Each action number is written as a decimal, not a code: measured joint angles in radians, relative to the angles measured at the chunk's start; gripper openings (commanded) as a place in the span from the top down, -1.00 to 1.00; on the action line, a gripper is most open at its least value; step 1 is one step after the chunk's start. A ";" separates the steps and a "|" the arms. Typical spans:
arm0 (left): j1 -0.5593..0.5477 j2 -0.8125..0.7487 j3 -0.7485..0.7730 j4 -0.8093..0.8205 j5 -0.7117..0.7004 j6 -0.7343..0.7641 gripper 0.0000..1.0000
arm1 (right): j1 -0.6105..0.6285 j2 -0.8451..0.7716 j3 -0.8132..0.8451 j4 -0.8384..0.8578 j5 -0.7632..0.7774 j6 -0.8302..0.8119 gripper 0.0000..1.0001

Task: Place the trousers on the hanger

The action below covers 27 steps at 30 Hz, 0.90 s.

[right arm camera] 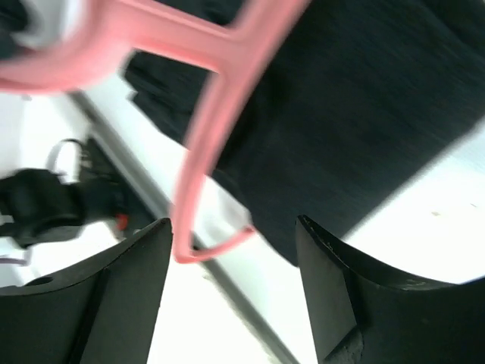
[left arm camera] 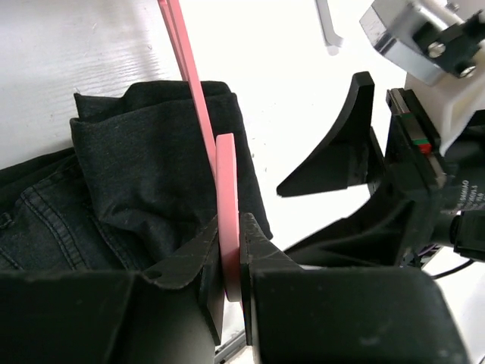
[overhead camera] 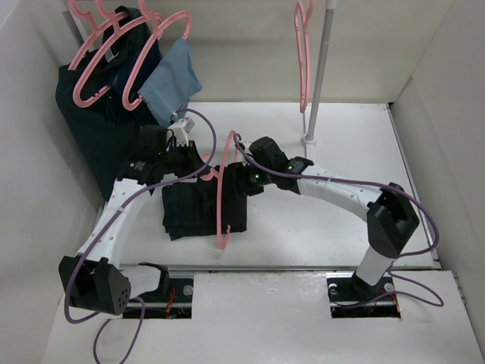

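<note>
The black trousers (overhead camera: 198,212) lie folded on the white table in front of both arms. A pink hanger (overhead camera: 222,206) stands on edge across their right side. My left gripper (overhead camera: 206,173) is shut on the hanger's upper part. In the left wrist view the pink bar (left arm camera: 227,220) is pinched between the jaws (left arm camera: 229,227), with dark fabric (left arm camera: 144,189) just behind it. My right gripper (overhead camera: 233,177) sits just right of the hanger, open and holding nothing. Its wrist view shows the hanger (right arm camera: 204,152) and trousers (right arm camera: 364,98) beyond the spread fingers (right arm camera: 233,224).
At the back left, pink hangers on a rail carry a dark navy garment (overhead camera: 106,121) and a light-blue cloth (overhead camera: 171,85). An empty pink hanger (overhead camera: 303,53) hangs beside the upright pole (overhead camera: 318,68) at the back right. White walls enclose the table.
</note>
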 measured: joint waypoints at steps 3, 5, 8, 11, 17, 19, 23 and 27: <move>0.000 0.005 0.000 0.001 -0.001 -0.003 1.00 | 0.002 0.035 0.036 0.049 -0.040 0.066 -0.43; 0.000 0.006 0.000 0.002 -0.003 -0.004 1.00 | 0.002 0.084 0.080 0.077 -0.066 0.101 -0.43; 0.000 0.006 0.000 0.004 -0.012 -0.005 1.00 | 0.001 0.173 0.130 0.130 -0.115 0.153 -0.38; 0.000 0.006 0.000 0.005 -0.022 -0.006 1.00 | 0.002 0.246 0.142 0.157 -0.164 0.190 0.27; 0.000 0.040 0.031 -0.018 -0.019 0.040 -0.09 | -0.025 0.285 0.137 0.198 -0.251 0.284 1.00; 0.000 0.063 0.072 -0.026 -0.015 0.064 -0.22 | -0.044 0.256 0.081 0.251 -0.287 0.290 1.00; 0.002 0.073 0.109 -0.038 -0.016 0.116 -0.24 | -0.104 0.189 -0.051 0.352 -0.386 0.302 1.00; 0.035 0.074 0.110 -0.050 0.005 0.130 -0.27 | -0.158 0.169 -0.110 0.414 -0.479 0.304 1.00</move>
